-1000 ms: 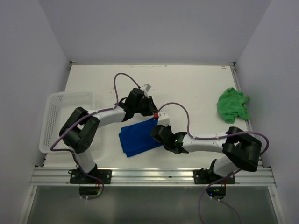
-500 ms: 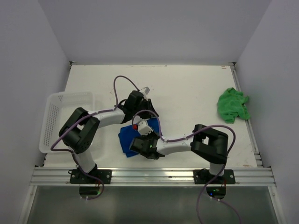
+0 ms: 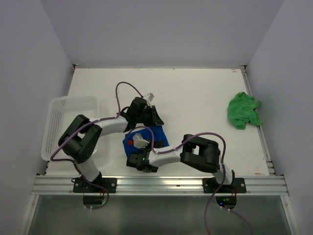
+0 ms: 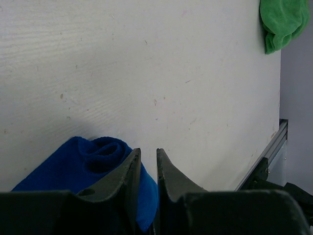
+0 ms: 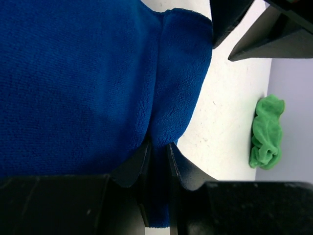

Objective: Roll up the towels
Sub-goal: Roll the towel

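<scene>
The blue towel (image 3: 159,136) lies bunched near the table's front middle, largely covered by both grippers. My left gripper (image 3: 156,121) sits at its far edge, slightly open above it. In the left wrist view, a rolled lip of the blue towel (image 4: 93,159) runs beneath the jaws of that gripper (image 4: 148,151). My right gripper (image 3: 139,142) reaches in from the near side and is shut on a fold of the blue towel (image 5: 73,83), which fills the view of that gripper (image 5: 157,145). The green towel (image 3: 243,110) lies crumpled at the right edge, untouched.
A white mesh basket (image 3: 58,122) stands at the left edge of the table. The right arm's elbow (image 3: 199,152) is folded low across the front of the table. The table's metal rail (image 3: 161,183) runs along the near edge.
The right gripper has swung left across the blue towel, drawing it over itself into a smaller bundle. The left gripper has shifted slightly left with it.
</scene>
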`<action>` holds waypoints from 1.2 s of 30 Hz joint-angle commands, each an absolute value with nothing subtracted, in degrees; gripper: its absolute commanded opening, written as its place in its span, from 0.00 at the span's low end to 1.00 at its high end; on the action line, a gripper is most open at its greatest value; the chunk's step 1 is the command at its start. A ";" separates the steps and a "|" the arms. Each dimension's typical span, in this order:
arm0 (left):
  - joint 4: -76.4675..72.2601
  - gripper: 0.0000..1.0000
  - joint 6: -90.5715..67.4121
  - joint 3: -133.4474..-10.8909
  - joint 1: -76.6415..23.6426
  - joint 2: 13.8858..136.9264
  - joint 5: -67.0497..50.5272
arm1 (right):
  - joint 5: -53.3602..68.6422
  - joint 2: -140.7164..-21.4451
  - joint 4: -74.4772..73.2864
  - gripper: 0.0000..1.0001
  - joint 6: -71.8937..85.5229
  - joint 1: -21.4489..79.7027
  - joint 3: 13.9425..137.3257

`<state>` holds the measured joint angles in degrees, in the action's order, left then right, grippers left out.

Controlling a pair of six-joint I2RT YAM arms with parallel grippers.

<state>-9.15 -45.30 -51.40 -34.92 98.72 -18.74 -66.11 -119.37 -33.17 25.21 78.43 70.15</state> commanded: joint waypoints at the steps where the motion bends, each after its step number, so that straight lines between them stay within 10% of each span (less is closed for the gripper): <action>1: -12.13 0.23 -44.03 -49.66 -35.33 95.54 -20.12 | -64.43 -122.25 -35.95 0.07 23.56 78.57 73.21; 36: -12.13 0.22 -36.48 -44.39 -35.25 98.53 -26.91 | -58.54 -127.09 -33.75 0.08 20.30 78.40 74.18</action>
<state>-12.27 -39.24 -45.54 -35.16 98.32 -28.36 -66.65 -124.51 -37.47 17.85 78.89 74.37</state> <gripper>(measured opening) 0.220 0.174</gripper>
